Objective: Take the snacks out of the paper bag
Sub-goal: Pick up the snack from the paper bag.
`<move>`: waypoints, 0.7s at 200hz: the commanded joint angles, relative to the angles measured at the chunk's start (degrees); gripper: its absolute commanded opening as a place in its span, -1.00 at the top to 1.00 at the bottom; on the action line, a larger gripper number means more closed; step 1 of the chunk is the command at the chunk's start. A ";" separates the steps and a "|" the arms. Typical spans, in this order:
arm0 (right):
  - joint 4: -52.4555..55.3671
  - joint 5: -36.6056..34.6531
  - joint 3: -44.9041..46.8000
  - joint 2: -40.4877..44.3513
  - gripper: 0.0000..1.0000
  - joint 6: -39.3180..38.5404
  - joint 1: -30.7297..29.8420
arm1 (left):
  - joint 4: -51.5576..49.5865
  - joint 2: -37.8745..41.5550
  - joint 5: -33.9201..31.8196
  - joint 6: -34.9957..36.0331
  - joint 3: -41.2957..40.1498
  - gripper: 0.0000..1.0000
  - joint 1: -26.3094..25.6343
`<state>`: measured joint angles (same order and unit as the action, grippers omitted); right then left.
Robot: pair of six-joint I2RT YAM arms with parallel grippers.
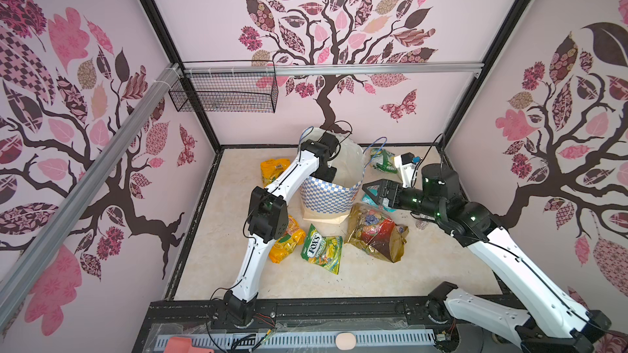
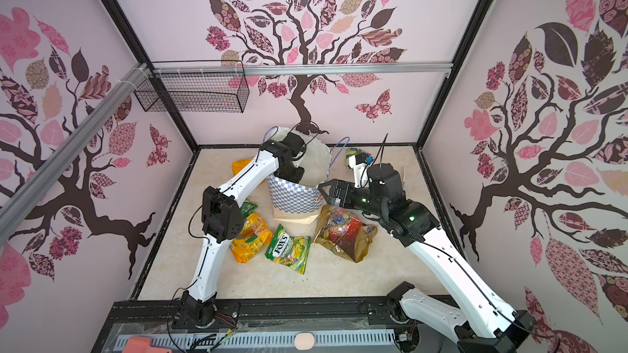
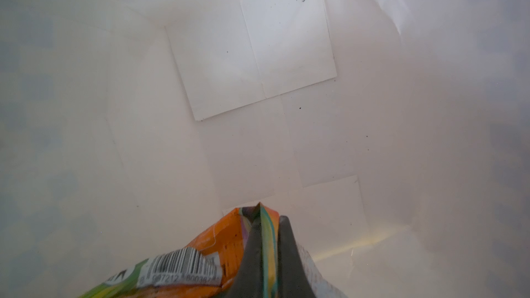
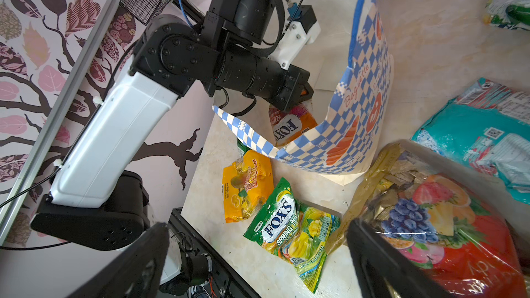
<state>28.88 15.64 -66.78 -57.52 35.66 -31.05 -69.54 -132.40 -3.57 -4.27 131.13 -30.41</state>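
Showing orange FOX'S packet (image 4: 286,129), "Baguette" paper bag (image 4: 365,104)

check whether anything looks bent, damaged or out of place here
The paper bag stands out: its near wall sags in a deep dip below the left arm reaching in, exposing an orange packet. I see no tear or spill.

In both top views, paper bag (image 1: 331,195) hides left hand (image 3: 271,216).

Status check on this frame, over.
Left gripper shut on orange packet, inside paper bag. Right gripper open, outside bag. Bag walls surround the lift path.
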 commanded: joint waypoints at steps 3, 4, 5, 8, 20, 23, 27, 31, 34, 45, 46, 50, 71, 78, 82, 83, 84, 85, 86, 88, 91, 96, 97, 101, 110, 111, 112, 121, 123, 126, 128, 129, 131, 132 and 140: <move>-0.45 -0.01 0.06 0.72 -1.00 0.14 -0.23 | 1.31 3.10 -0.85 1.02 -0.83 1.00 -0.37; -0.43 -0.05 0.03 0.73 -1.00 0.17 -0.24 | 1.28 3.20 -0.84 1.06 -0.81 1.00 -0.36; -0.42 -0.06 0.05 0.69 -1.00 0.18 -0.24 | 1.26 3.20 -0.83 1.09 -0.75 1.00 -0.44; -0.41 -0.01 -0.01 0.73 -1.00 0.13 -0.23 | 1.33 3.40 -0.93 1.17 -0.66 1.00 -0.51; -0.41 -0.08 0.04 0.74 -1.00 0.13 -0.16 | 1.36 4.10 -1.22 1.39 -0.10 1.00 -0.57; -0.45 -0.08 0.04 0.74 -1.00 0.08 -0.20 | 1.35 4.16 -1.28 1.38 0.08 1.00 -0.65; -0.45 -0.08 0.03 0.74 -1.00 0.14 -0.21 | 1.30 4.47 -1.43 1.54 0.36 1.00 -0.70; -0.41 -0.08 0.06 0.74 -1.00 0.12 -0.19 | 1.28 4.71 -1.44 1.61 0.56 1.00 -0.78; -0.41 -0.09 0.00 0.74 -1.00 0.12 -0.22 | 1.25 4.85 -1.51 1.59 0.65 1.00 -0.76; -0.41 -0.08 0.05 0.74 -1.00 0.12 -0.22 | 1.27 5.66 -1.83 1.74 1.20 1.00 -0.96; -0.45 -0.08 0.02 0.74 -1.00 0.16 -0.18 | 1.26 5.75 -1.90 1.82 1.26 1.00 -0.96; -0.42 -0.08 0.15 0.74 -1.00 0.18 -0.20 | 1.25 6.02 -2.07 1.94 1.53 1.00 -0.97; -0.49 -0.17 0.16 0.74 -1.00 0.15 -0.18 | 1.27 7.70 -2.84 2.40 2.75 1.00 -1.49; -0.58 -0.17 0.11 0.74 -1.00 0.21 -0.17 | 1.31 8.27 -3.18 2.66 3.04 1.00 -1.78; -0.58 -0.11 0.16 0.74 -1.00 0.22 -0.22 | 1.35 8.65 -3.27 2.76 3.36 1.00 -1.84; -0.58 -0.14 0.16 0.74 -1.00 0.26 -0.23 | 1.39 8.74 -3.28 2.77 3.39 1.00 -1.84; -0.58 -0.16 0.12 0.74 -1.00 0.27 -0.24 | 1.40 8.78 -3.32 2.82 3.50 1.00 -1.93; -0.58 -0.12 0.14 0.74 -1.00 0.24 -0.24 | 1.37 8.89 -3.39 2.84 3.55 1.00 -2.02; -0.58 -0.10 0.15 0.74 -1.00 0.26 -0.24 | 1.40 8.94 -3.42 2.85 3.62 1.00 -2.06; -0.65 -0.09 0.16 0.74 -1.00 0.26 -0.24 | 1.35 9.03 -3.54 2.91 3.76 1.00 -2.09; -0.60 -0.08 0.15 0.74 -1.00 0.26 -0.23 | 1.41 9.34 -3.69 2.99 3.99 1.00 -2.13; -0.67 -0.08 0.15 0.74 -1.00 0.22 -0.20 | 1.46 9.71 -3.92 3.12 4.25 1.00 -2.40; -0.67 -0.08 0.07 0.74 -1.00 0.21 -0.18 | 1.49 9.75 -3.95 3.12 4.28 1.00 -2.38; -0.67 -0.08 0.08 0.71 -1.00 0.27 -0.17 | 1.50 10.09 -4.27 3.26 4.46 1.00 -2.57; -0.67 -0.08 0.15 0.74 -1.00 0.22 -0.23 | 1.93 10.87 -4.96 3.55 4.69 1.00 -2.84; -0.67 -0.04 0.16 0.69 -1.00 0.21 -0.19 | 1.94 10.90 -5.00 3.60 4.76 1.00 -2.87; -0.67 -0.06 0.16 0.72 -1.00 0.25 -0.22 | 2.03 11.00 -5.06 3.63 4.76 1.00 -2.88; -0.67 -0.02 0.14 0.74 -1.00 0.22 -0.17 | 2.46 11.69 -5.72 3.83 4.78 1.00 -3.14; -0.67 -0.04 0.11 0.74 -1.00 0.23 -0.16 | 2.58 11.76 -6.09 3.83 4.82 1.00 -3.15; -0.57 -0.08 0.11 0.74 -1.00 0.23 -0.22 | 2.77 12.06 -6.40 3.88 4.72 1.00 -3.28; -0.58 -0.08 0.13 0.74 -1.00 0.23 -0.19 | 2.92 12.18 -6.68 3.91 4.70 1.00 -3.34; -0.58 -0.08 0.15 0.74 -1.00 0.26 -0.17 | 3.05 12.22 -6.78 3.92 4.68 1.00 -3.34; -0.58 -0.08 0.16 0.74 -1.00 0.21 -0.16 | 3.15 12.31 -7.01 3.99 4.62 1.00 -3.34; -0.63 -0.08 0.16 0.74 -1.00 0.21 -0.16 | 3.21 12.41 -7.13 4.00 4.60 1.00 -3.34; -0.58 -0.08 0.15 0.83 -1.00 0.20 -0.16 | 3.76 12.80 -7.86 4.18 4.45 1.00 -3.43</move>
<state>28.86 15.64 -66.78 -57.52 35.86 -31.05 -68.34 -122.80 -8.19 -1.37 133.10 -33.43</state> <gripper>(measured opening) 0.999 0.067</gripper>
